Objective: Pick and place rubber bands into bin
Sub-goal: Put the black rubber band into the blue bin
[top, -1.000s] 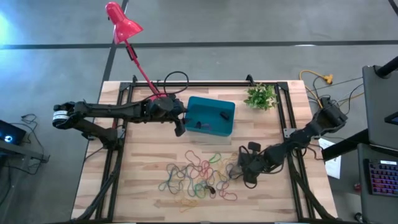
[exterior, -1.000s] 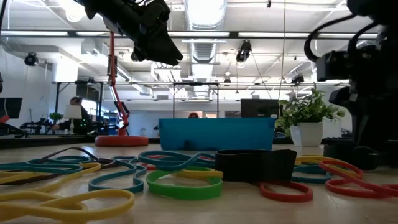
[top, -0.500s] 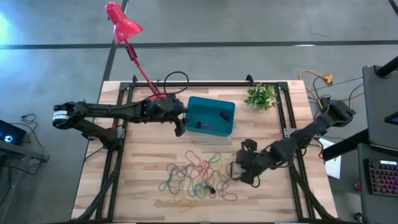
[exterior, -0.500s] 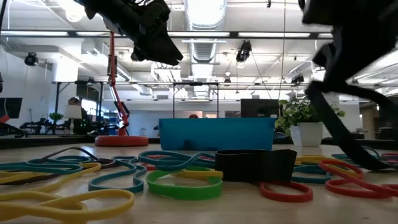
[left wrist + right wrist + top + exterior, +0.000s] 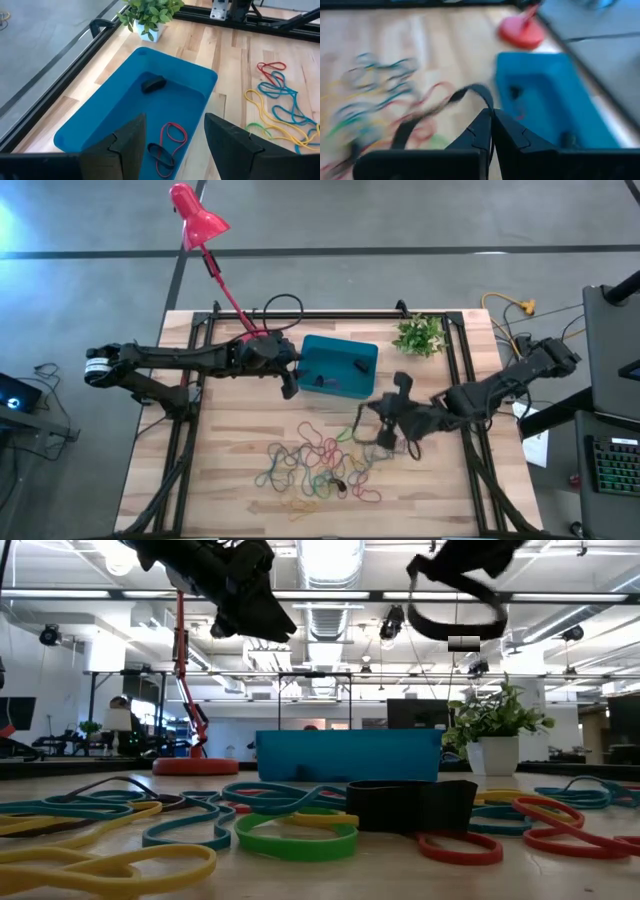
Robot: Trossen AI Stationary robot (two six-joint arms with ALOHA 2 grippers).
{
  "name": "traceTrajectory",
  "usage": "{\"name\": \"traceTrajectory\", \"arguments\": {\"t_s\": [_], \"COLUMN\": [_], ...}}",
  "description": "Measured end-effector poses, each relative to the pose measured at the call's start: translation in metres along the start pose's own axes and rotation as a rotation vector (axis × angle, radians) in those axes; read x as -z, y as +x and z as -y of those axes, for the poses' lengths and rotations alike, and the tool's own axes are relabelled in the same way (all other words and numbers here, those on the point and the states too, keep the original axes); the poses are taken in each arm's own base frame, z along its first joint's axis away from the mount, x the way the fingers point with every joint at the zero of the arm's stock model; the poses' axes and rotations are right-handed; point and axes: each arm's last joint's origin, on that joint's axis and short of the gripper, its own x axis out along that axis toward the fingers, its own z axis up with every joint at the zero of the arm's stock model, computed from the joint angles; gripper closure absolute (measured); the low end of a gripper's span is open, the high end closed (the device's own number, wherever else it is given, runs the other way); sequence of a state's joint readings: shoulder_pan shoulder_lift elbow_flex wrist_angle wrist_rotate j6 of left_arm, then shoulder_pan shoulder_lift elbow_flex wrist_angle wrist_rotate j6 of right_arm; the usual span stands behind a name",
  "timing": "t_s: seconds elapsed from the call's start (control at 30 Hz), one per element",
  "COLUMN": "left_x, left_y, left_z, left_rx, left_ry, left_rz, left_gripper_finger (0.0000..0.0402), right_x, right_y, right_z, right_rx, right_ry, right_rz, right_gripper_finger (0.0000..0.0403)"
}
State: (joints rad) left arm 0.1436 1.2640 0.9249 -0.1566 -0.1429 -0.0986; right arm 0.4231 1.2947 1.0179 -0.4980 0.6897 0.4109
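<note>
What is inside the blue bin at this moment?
Inside the bin lie a red rubber band, a black band touching it, and a dark lump. The left pincer's fingers hide the near part.

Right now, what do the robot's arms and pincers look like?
Both arms are thin, dark and jointed, like black bug legs. The left arm has a pale ring at its elbow. Each ends in a pincer, left pincer and right pincer, with two chunky black fingers.
</note>
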Motion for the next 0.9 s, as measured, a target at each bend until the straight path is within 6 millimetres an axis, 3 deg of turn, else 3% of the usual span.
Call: {"name": "traceTrajectory", "arguments": {"t_s": [0.27,0.5,0.67,0.9], "left_x": [-0.001,-0.001,0.002,0.014], "left_y": [0.0,-0.001,-0.001,0.002], "left_z": [0.002,0.008,0.009,0.011], "left_rx": [0.027,0.058,0.061,0.067], "left_ry": [-0.028,-0.04,-0.041,-0.073], "left_rz": [0.013,0.009,0.001,-0.035], "left_gripper_finger": [0.0217,0.0217,0.0217,0.0217], "right_x": [-0.015,-0.009,-0.002,0.001], "right_y": [0.052,0.097,0.117,0.125], "right_z": [0.059,0.105,0.117,0.116], "right_rx": [0.252,0.207,0.17,0.139], "right_ry": [0.09,0.183,0.184,0.203], "right_rz": [-0.067,-0.19,-0.251,-0.263], "right_gripper_finger": [0.0395,0.0395,0.0395,0.0392]}}
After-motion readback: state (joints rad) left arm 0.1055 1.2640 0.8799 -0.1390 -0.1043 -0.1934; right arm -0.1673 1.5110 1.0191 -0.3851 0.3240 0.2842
